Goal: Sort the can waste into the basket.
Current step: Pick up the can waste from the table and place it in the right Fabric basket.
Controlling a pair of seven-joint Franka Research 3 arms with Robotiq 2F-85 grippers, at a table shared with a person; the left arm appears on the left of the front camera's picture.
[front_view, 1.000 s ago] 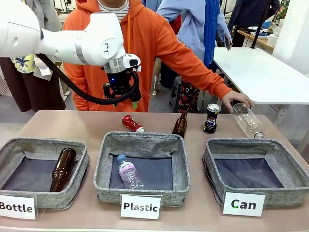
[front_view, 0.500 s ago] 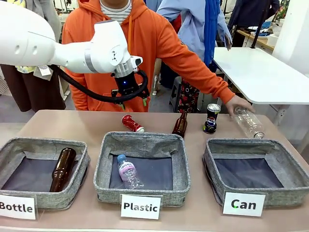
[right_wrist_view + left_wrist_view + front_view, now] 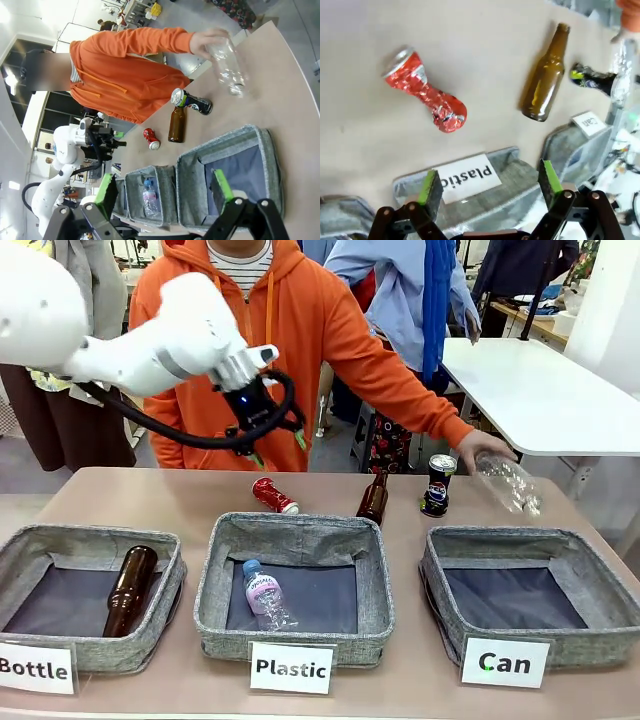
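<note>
Your left end effector (image 3: 278, 445) hangs in the air above the far side of the counter (image 3: 120, 495), in front of a person in an orange hoodie. Its green-padded jaws are spread wide and grip nothing. From the left wrist camera, that end effector (image 3: 489, 180) looks down on the crushed red can (image 3: 425, 90), which lies on its side on the bare counter, just behind the basket labelled "Plastic" (image 3: 295, 530).

The dark can (image 3: 437, 485) stands upright, silver top up, on the counter behind the "Can" basket (image 3: 600, 640), with a brown glass bottle (image 3: 373, 500) to its left. Just right of it, the person's hand (image 3: 485, 445) holds a clear plastic bottle (image 3: 508, 483) tilted above the counter.

Neither can is in the "Can" basket; its dark lining lies bare. The "Plastic" basket holds a small clear bottle (image 3: 265, 595), and the "Bottle" basket (image 3: 90, 535) holds a brown one (image 3: 128, 590).

Your right end effector (image 3: 162, 186) is wide apart too, holding nothing, with the "Can" basket (image 3: 225, 145) ahead of its fingers.
</note>
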